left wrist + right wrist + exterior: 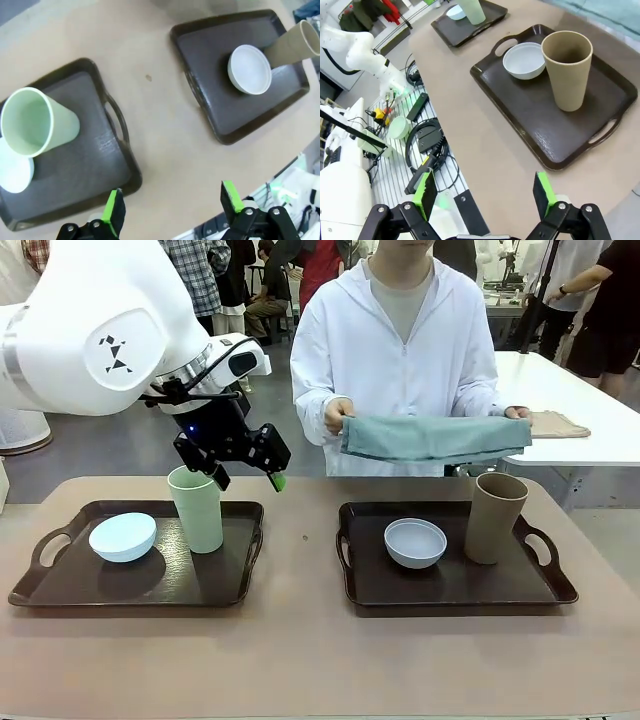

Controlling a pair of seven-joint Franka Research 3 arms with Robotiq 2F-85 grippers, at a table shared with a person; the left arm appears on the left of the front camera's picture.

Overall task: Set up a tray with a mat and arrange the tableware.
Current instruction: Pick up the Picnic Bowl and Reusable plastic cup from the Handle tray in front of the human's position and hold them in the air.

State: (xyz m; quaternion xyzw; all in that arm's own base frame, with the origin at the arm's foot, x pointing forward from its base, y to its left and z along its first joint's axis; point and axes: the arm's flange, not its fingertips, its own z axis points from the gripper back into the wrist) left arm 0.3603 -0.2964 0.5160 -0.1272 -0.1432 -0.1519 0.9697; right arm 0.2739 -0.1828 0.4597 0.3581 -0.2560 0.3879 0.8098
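Now two dark trays stand on the bench (300, 660). The left tray (205, 578) carries the pale blue bowl (123, 536) and the light green cup (196, 508). The right tray (455, 588) carries the greyish-white bowl (415, 542) and the brown cup (495, 517). A person holds the teal mat (435, 437) (with both hands) above the far edge. The left gripper (246, 478) hovers near the light green cup, fingers apart and empty. The right gripper (484, 189) is also apart.

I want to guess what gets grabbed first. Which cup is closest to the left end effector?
The light green cup, on the left tray: the open left end effector hangs close to it. The brown cup stands on the right tray, farther off.
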